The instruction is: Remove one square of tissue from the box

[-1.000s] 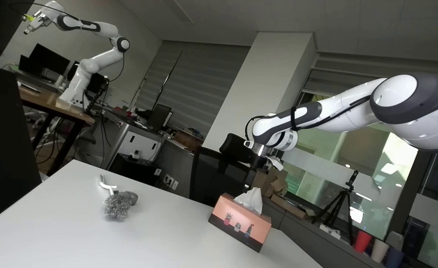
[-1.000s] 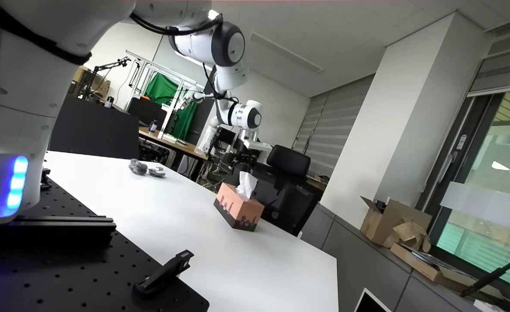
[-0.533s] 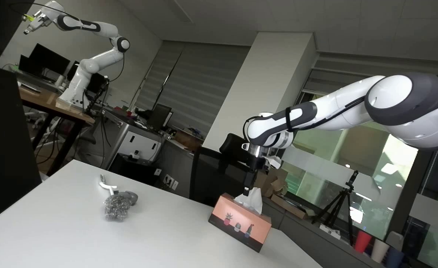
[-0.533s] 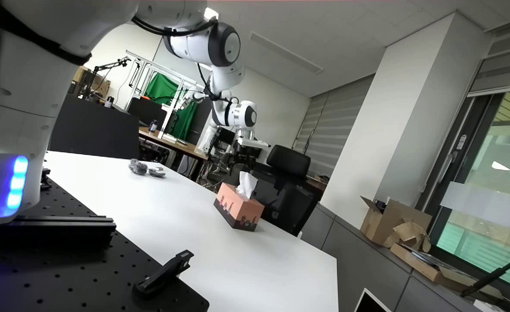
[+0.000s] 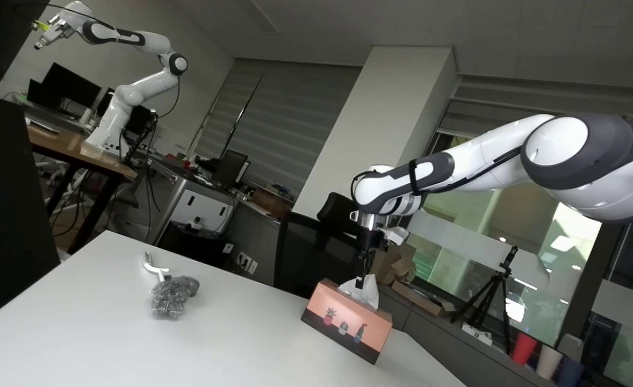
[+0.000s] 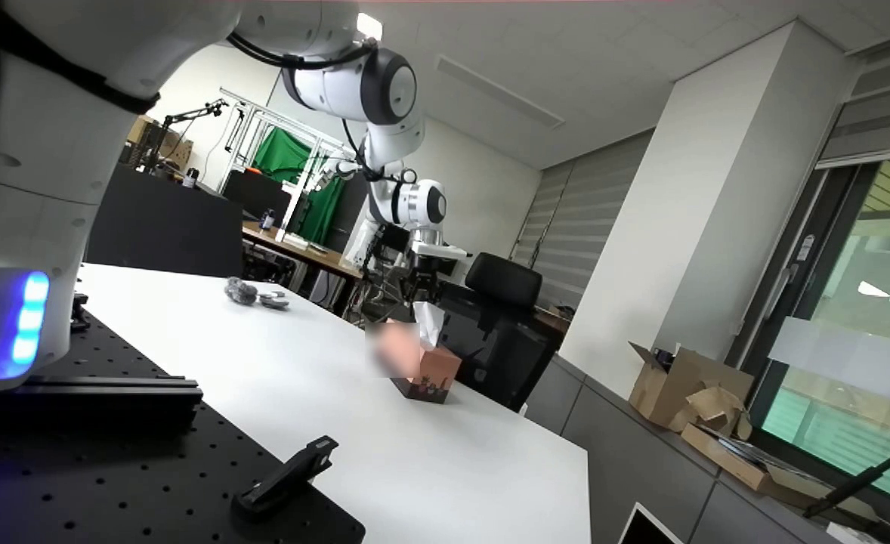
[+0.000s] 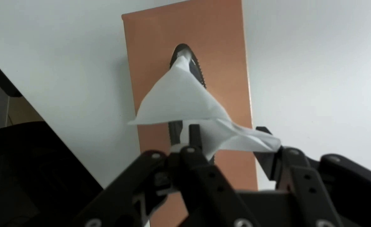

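Observation:
An orange tissue box (image 5: 349, 322) with a dark base and cactus prints stands near the far table edge; a blurred patch covers part of this box (image 6: 439, 370) in an exterior view. From its slot rises a white tissue (image 7: 177, 97), also visible as a peak of tissue (image 5: 371, 294). Directly over the box, my gripper (image 7: 229, 135) is partly closed but still open, with the tissue spread across the gap. One tissue corner reaches the right finger, while the left finger (image 7: 195, 135) shows against its lower fold. No firm pinch is visible.
A grey wiry scrubber (image 5: 168, 298) and a white-and-grey item (image 5: 156, 267) lie on the white table (image 5: 230, 344). A black office chair (image 5: 316, 252) stands just behind the box. A black clamp (image 6: 286, 480) sits at the mounting plate's corner.
The arm has shifted slightly and the gripper has come down, so that its fingertips are now level with the tissue. The box has stayed in place.

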`<action>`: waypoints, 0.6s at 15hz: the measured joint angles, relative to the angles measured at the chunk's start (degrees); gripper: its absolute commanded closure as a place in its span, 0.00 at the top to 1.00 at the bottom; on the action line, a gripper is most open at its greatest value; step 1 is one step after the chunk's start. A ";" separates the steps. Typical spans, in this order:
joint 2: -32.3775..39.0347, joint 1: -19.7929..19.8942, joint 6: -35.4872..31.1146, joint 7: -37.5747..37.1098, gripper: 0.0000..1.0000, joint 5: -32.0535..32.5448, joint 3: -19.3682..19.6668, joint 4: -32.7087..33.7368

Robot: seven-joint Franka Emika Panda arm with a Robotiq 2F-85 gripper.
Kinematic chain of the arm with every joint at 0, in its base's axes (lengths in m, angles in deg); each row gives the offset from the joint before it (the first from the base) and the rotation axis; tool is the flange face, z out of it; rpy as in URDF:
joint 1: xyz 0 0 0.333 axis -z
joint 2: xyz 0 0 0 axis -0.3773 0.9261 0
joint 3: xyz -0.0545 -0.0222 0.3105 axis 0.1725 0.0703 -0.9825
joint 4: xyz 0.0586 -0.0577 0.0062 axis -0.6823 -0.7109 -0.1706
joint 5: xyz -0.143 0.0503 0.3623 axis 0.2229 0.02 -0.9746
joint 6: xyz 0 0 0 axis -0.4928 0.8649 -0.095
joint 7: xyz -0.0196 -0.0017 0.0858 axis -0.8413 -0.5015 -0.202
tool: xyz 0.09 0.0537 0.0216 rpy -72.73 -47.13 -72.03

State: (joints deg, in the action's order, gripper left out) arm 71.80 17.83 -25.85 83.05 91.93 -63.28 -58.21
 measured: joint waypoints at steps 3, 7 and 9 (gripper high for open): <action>0.51 -0.13 0.97 -1.68 0.01 0.25 0.37 0.98; 0.49 -0.23 3.21 -5.28 0.00 0.84 0.50 2.88; 0.27 -0.50 4.08 -7.24 0.00 1.06 0.66 4.25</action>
State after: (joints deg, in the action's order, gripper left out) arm 72.08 17.33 -21.78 75.81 92.98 -62.62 -53.96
